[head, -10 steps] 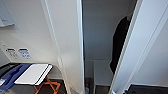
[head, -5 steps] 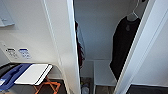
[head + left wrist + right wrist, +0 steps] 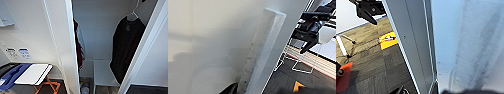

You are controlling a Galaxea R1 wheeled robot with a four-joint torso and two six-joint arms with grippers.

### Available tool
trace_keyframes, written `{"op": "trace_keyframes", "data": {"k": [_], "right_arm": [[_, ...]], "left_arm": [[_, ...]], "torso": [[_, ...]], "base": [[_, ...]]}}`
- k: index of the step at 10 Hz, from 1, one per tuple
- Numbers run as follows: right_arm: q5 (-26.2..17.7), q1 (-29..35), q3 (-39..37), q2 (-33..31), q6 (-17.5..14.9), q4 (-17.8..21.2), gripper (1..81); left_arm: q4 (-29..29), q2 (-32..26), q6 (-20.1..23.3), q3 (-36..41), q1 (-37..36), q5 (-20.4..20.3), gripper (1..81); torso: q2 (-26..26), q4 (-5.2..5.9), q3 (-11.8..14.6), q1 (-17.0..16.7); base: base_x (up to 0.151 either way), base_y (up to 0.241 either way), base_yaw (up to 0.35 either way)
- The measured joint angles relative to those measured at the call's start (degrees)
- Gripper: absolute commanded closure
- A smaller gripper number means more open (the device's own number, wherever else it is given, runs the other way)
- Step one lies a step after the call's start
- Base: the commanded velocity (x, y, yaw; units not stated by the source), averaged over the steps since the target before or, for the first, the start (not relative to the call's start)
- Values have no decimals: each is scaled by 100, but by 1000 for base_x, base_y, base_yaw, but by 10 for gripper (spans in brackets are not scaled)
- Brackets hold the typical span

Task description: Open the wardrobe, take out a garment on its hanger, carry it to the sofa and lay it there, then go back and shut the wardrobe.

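The wardrobe (image 3: 100, 37) stands open, its left door (image 3: 57, 37) and right door (image 3: 150, 55) both swung out towards me. Inside on the right the black garment (image 3: 126, 47) hangs on its white hanger (image 3: 132, 15), whose hook goes up to the rail. A dark red garment (image 3: 78, 47) peeks out behind the left door's edge. In the left wrist view a white vertical handle (image 3: 263, 50) on a door face is very close. The right wrist view looks along a door edge (image 3: 411, 42) down to the carpet.
A white step or box (image 3: 103, 73) sits on the wardrobe floor under the black garment. Left of the wardrobe stands a white-topped folding table (image 3: 33, 73) with orange legs, beside a blue object (image 3: 10, 75). Grey carpet (image 3: 373, 62) carries a yellow marker (image 3: 387, 41).
Both doors have swung wider, so the black garment and its hanger now show more fully. The head view has not shifted.
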Motion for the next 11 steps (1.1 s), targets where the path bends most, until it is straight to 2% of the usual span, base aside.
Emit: {"op": "trace_keyframes", "data": {"k": [6, 11], "right_arm": [[328, -174, 33, -249, -20, 26, 10], [179, -232, 33, -254, -4, 23, 10]], "left_arm": [[-1, -126, 6, 30, 68, -99, 10], [-1, -269, 0, 79, 154, -27, 10]], "torso": [[0, 0, 0, 0], [0, 0, 127, 0]], "base": [[0, 0, 0], [0, 0, 0]]}}
